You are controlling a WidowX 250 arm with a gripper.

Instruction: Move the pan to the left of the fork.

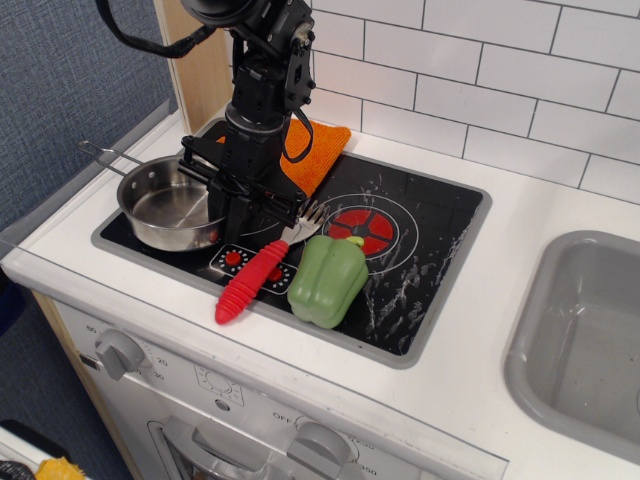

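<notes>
The shiny steel pan [170, 205] sits low over the left part of the black stovetop [420, 260], its wire handle pointing back left. My gripper [228, 212] is shut on the pan's right rim, arm coming down from above. The fork [262, 265], with a red ribbed handle and silver tines, lies diagonally just right of the gripper and the pan. I cannot tell whether the pan rests on the stove or hangs just above it.
A green pepper [328, 278] lies right of the fork, touching it. An orange cloth [310, 150] lies behind the arm at the stove's back. A grey sink [590, 340] is at the far right. Stove knobs [120, 352] line the front panel.
</notes>
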